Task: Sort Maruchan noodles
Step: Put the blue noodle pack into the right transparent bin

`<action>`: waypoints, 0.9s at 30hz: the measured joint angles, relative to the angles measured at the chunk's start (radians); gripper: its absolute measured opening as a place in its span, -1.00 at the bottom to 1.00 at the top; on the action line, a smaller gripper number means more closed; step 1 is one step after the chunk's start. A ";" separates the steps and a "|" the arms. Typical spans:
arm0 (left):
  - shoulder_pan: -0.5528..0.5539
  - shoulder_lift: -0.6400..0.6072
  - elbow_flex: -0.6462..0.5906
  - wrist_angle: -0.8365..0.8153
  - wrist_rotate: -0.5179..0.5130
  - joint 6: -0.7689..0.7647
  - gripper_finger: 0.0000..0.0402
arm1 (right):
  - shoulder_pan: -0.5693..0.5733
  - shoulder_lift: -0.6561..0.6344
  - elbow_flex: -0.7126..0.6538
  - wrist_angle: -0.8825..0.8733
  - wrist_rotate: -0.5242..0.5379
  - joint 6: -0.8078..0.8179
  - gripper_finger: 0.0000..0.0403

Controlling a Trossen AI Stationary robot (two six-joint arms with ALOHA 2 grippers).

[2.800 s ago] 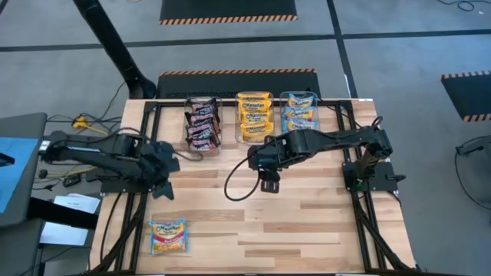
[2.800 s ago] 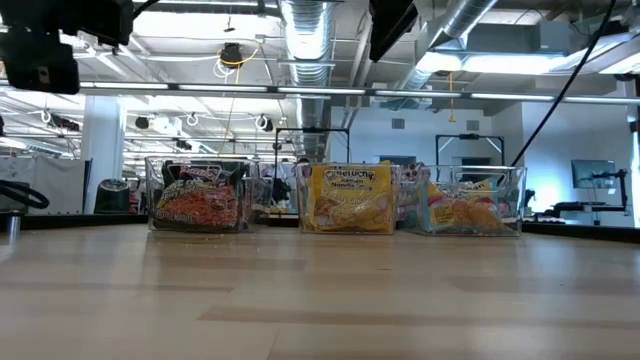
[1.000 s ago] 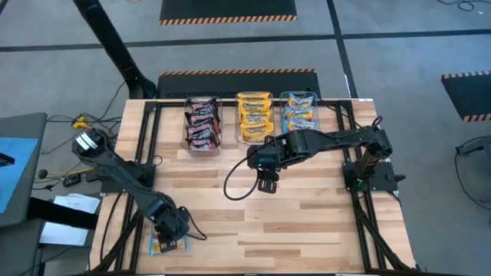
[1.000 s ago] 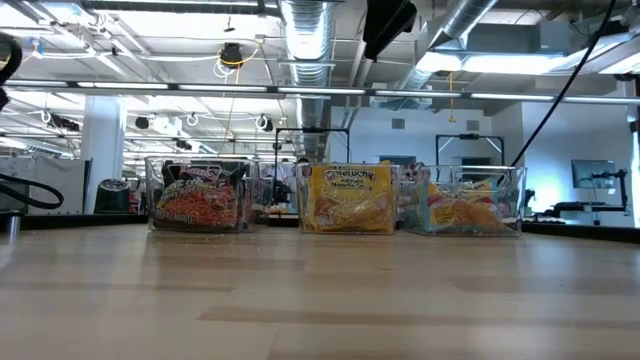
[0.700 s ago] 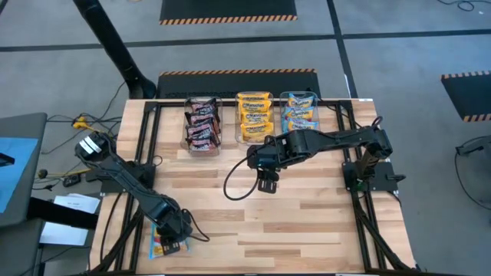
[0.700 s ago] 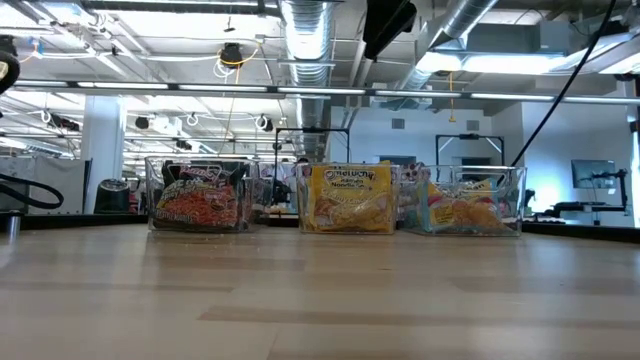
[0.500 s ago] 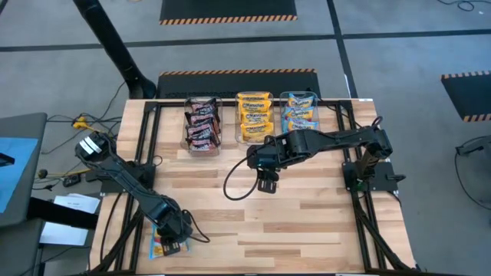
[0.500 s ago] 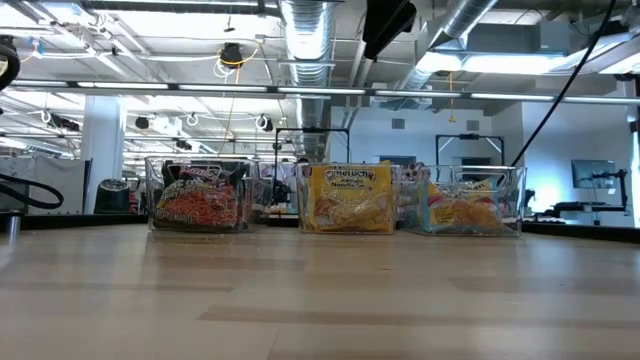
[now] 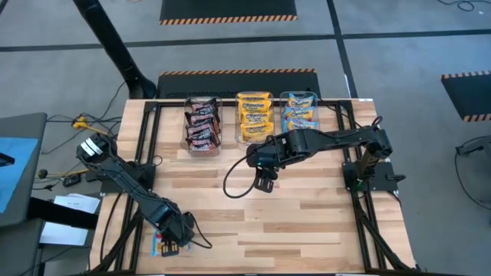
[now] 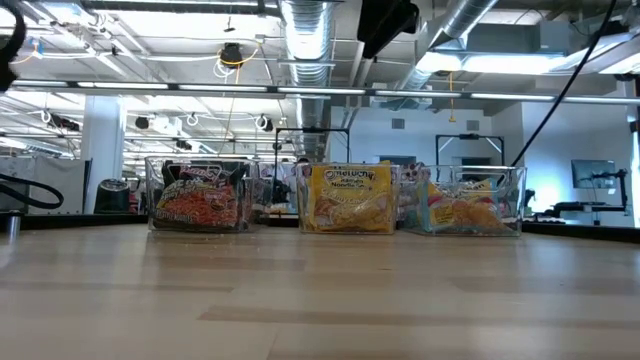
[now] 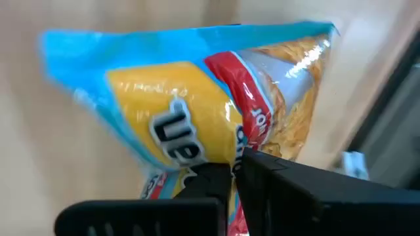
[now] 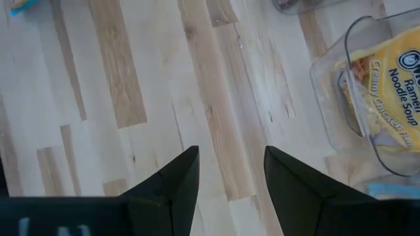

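Table (image 9: 307, 222): three tubs (image 9: 254, 116) lining far edge, holding sorted packets by colour. Right gripper (image 9: 264, 184) waiting mid-table, fingers spread, empty. Left gripper (image 9: 173, 239) pinching blue-yellow packet (image 11: 190, 111) at near-left corner, likely heading for blue tub.

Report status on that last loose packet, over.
Left gripper shut on the blue-yellow packet, near-left table corner. Right gripper open, hovering mid-table by the tubs. Nothing in the way.

Bare table (image 9: 307, 222) before three tubs (image 9: 254, 117)
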 joint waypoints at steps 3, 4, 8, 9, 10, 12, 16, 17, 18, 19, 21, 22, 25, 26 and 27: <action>0.004 -0.012 0.044 -0.079 -0.067 0.050 -1.00 | -0.001 0.000 0.000 -0.001 -0.001 0.002 -0.04; 0.006 -0.017 0.056 -0.097 -0.083 0.062 -1.00 | -0.001 0.000 0.000 -0.001 -0.005 0.002 -0.04; 0.024 -0.044 0.084 -0.143 -0.110 0.091 -1.00 | 0.000 0.000 0.000 -0.001 -0.061 0.006 -0.04; 0.029 -0.048 0.091 -0.153 -0.115 0.101 -1.00 | 0.000 0.000 0.000 -0.001 -0.073 0.013 -0.04; 0.033 -0.052 0.098 -0.164 -0.123 0.112 -1.00 | 0.000 0.000 0.000 -0.001 -0.085 0.024 -0.04; 0.044 -0.062 0.115 -0.186 -0.137 0.135 -1.00 | 0.002 0.000 0.000 -0.001 -0.116 0.039 -0.04; 0.066 -0.080 0.140 -0.214 -0.164 0.177 -1.00 | 0.007 0.000 0.000 -0.001 -0.182 0.055 -0.04; 0.072 -0.087 0.147 -0.218 -0.173 0.186 -1.00 | 0.010 0.000 0.000 -0.001 -0.193 0.056 -0.04; 0.079 -0.094 0.152 -0.225 -0.181 0.193 -1.00 | 0.013 0.000 0.000 -0.001 -0.205 0.056 -0.04; 0.085 -0.103 0.157 -0.234 -0.187 0.200 -1.00 | 0.017 0.000 0.000 -0.001 -0.214 0.056 -0.04; 0.100 -0.125 0.162 -0.251 -0.206 0.211 -1.00 | 0.022 0.000 0.000 0.000 -0.216 0.056 -0.04; 0.108 -0.136 0.164 -0.257 -0.215 0.218 -1.00 | 0.024 0.000 0.000 0.001 -0.216 0.056 -0.04; 0.136 -0.178 0.167 -0.266 -0.235 0.252 -1.00 | 0.030 0.000 0.000 0.009 -0.217 0.056 -0.04; 0.146 -0.192 0.167 -0.269 -0.243 0.262 -1.00 | 0.030 0.000 0.000 0.010 -0.217 0.056 -0.04; 0.157 -0.205 0.167 -0.275 -0.252 0.273 -1.00 | 0.030 0.000 0.000 0.010 -0.218 0.057 -0.04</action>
